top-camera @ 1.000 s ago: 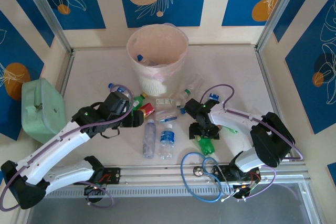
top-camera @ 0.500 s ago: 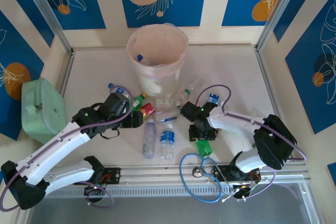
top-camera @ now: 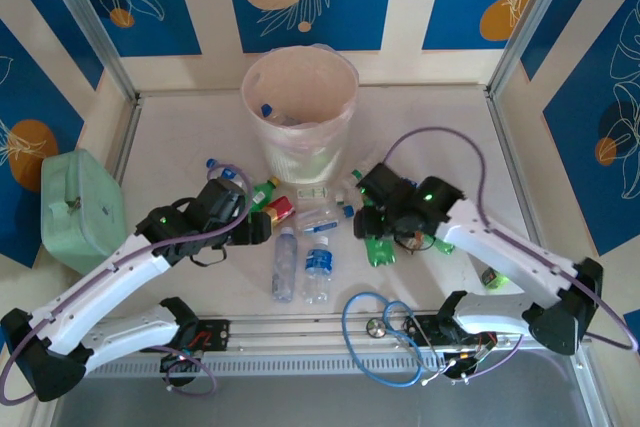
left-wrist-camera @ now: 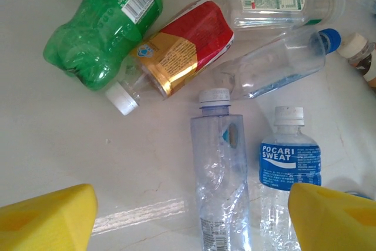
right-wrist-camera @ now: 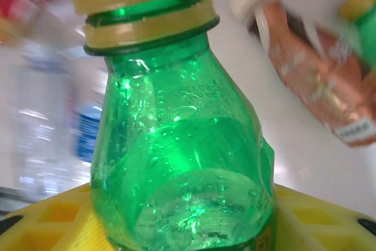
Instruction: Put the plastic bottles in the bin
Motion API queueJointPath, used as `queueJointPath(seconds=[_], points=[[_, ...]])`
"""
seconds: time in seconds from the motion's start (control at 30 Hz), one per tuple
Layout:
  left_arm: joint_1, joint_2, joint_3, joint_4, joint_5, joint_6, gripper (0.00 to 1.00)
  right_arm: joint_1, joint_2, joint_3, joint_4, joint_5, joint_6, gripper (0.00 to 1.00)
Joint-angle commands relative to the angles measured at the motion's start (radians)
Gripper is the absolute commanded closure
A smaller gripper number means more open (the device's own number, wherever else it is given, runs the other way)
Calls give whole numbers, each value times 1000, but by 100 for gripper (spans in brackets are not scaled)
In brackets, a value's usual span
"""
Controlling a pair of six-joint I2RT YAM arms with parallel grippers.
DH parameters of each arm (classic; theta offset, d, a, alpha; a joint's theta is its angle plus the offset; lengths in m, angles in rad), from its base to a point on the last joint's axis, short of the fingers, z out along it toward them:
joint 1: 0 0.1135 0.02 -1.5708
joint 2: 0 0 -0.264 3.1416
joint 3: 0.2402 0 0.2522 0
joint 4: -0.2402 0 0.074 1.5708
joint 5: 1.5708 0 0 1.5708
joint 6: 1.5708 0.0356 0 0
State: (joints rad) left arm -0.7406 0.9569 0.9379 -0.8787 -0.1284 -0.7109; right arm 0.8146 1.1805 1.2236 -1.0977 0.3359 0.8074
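The bin [top-camera: 300, 97], whitish with a pink liner, stands at the back centre with a blue-capped bottle [top-camera: 267, 112] inside. My right gripper [top-camera: 383, 229] is shut on a green bottle [right-wrist-camera: 176, 145] with a yellow cap, yellow fingers [right-wrist-camera: 47, 221] on either side of it. My left gripper [left-wrist-camera: 191, 227] stands open above the table. Below it lie a clear bottle [left-wrist-camera: 220, 168] and a Pocari Sweat bottle [left-wrist-camera: 289, 163]. Further off lie a green bottle [left-wrist-camera: 106, 24], a red-labelled one [left-wrist-camera: 182, 48] and a blue-capped clear one [left-wrist-camera: 276, 63].
A mint-green case [top-camera: 80, 207] sits at the left edge. A blue cable loop [top-camera: 385, 332] lies on the front rail. More bottles lie by the bin's foot [top-camera: 315, 192], and a green one [top-camera: 441, 244] lies right of my right gripper. A brown-labelled bottle [right-wrist-camera: 317, 80] lies beyond the held one.
My right gripper closed on the green bottle and carried it away from the front rail toward the bin, the arm stretching out. The left arm has stayed put.
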Motion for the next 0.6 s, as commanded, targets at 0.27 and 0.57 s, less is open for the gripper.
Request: queueJointPath(seconds=[0.27,0.57], points=[[9,-15,-34,-13,-23,-35,16,-199,188,593,187,-267,-130,42],[9,-14,-73,9,-11,-60,17,-312,529,953,295,-425,-74,41]])
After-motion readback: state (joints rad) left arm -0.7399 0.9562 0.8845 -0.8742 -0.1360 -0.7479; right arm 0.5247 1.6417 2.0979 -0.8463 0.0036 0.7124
